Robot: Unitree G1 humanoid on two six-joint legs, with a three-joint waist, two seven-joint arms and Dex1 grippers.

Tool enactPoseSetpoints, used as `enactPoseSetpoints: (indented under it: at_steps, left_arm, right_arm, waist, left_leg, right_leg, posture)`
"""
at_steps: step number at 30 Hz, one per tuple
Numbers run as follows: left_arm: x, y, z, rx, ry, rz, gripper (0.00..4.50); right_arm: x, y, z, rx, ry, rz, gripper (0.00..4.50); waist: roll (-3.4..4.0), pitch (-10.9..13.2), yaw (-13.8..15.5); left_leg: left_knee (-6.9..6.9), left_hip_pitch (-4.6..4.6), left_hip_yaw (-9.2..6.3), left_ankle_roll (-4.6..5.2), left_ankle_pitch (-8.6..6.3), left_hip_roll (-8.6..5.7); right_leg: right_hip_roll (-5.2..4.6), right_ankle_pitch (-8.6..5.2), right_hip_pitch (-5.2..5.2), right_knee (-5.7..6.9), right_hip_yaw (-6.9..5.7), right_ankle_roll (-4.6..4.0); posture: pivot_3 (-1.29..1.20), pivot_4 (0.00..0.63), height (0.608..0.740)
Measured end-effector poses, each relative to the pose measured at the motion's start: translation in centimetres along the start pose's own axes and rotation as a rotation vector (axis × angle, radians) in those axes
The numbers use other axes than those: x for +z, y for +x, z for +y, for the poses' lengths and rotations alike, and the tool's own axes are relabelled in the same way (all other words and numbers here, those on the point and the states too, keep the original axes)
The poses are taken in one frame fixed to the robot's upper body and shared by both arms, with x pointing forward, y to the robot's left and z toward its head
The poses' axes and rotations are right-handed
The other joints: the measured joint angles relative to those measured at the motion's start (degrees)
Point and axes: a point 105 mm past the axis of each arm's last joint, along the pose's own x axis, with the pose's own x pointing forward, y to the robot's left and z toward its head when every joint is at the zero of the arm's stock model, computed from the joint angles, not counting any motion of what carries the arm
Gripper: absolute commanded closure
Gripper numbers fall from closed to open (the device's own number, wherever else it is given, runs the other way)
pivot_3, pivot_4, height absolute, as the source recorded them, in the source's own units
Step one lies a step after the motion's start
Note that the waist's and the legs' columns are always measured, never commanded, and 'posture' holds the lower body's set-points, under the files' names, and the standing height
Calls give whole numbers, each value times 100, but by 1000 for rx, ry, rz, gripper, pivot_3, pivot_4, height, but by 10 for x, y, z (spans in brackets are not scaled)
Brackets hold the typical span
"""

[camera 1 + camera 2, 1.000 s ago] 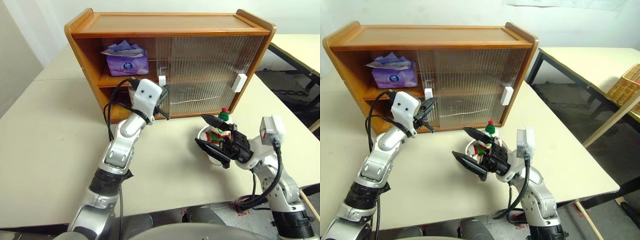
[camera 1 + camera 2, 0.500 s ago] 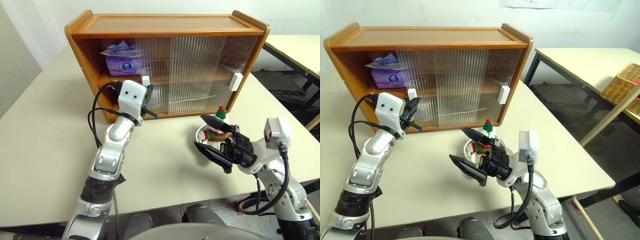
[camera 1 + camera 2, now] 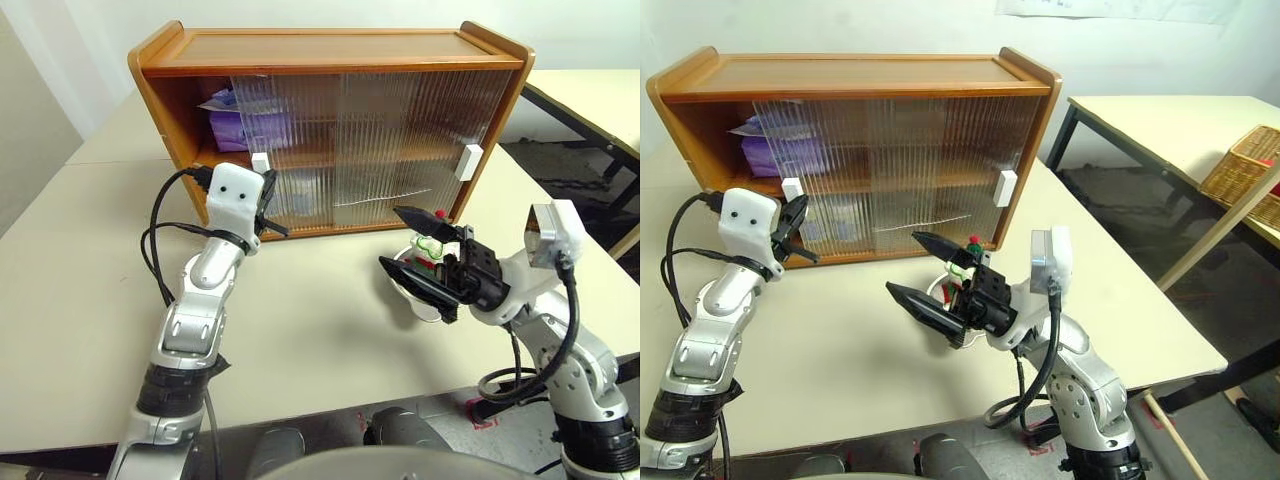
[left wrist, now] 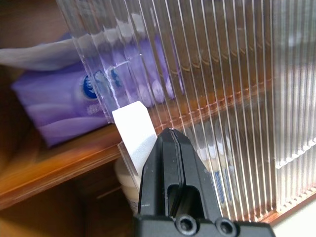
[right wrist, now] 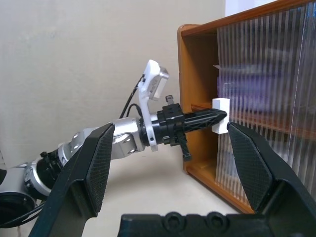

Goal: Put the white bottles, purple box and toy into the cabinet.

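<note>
On the table, head views: wooden cabinet (image 3: 330, 120) at 12 o'clock, ribbed sliding doors (image 3: 400, 140) covering most of its front, a gap left at the 9 o'clock end.
Purple box: on the upper shelf at 10 o'clock (image 3: 780, 152), seen partly through the ribbed pane.
Left gripper (image 3: 265, 215): fingers pressed together, tip against the white handle (image 3: 260, 162) of the left door.
Right gripper (image 3: 420, 255): jaws spread wide, holding nothing, hovering at 3 o'clock just above the toy (image 3: 428, 250).
Toy: red-and-green figure sitting in a white bowl (image 3: 405, 285) on the table, outside the cabinet.

Left wrist view: closed fingertips (image 4: 170, 163) touching the white handle (image 4: 134, 131); purple box (image 4: 59, 106) behind the pane on the upper shelf; two white bottles (image 4: 127, 187) on the lower shelf beneath it.

Right wrist view: two spread fingers (image 5: 94, 165) framing the left gripper (image 5: 207, 118) at the cabinet's white handle (image 5: 220, 116).

Progress, judged: box stored, two bottles stored.
Left to do: toy into the cabinet, which calls for an open gap in the doors.
</note>
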Motion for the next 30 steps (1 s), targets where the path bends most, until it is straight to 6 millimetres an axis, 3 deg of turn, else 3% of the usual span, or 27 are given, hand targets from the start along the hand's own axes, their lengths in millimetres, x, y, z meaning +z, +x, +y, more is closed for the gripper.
enactPoseSetpoints:
  at_steps: [7,14,23,30]
  left_arm:
    - [-7,-8,16,66,4,31,4470]
    - [-18,-19,51,198,22,83,4470]
    - [-19,-20,48,205,-1,85,4470]
    - [-11,-20,37,71,-193,0,2210]
  right_arm:
    - [-1,3,-2,29,8,3,0]
    - [-10,-6,-4,47,28,7,0]
    - [-17,-13,-1,59,36,13,0]
    - [-24,-21,-1,40,55,41,0]
  waist:
    - [0,0,16]
    - [1,-1,47]
    - [-2,-3,94]
    - [-13,1,156]
  left_leg:
    - [-22,-6,0,-3,3,0]
    - [-62,-12,0,-30,27,2]
    - [-67,-8,0,-45,35,3]
    - [-62,-10,-1,-46,35,4]
  right_leg:
    - [0,3,-10,0,0,-7]
    - [0,18,-10,0,2,-45]
    - [1,3,-9,0,5,-59]
    - [0,3,-5,0,5,-59]
  posture:
    - [-51,0,740]
    - [-33,0,740]
    - [-39,0,740]
    - [-37,0,740]
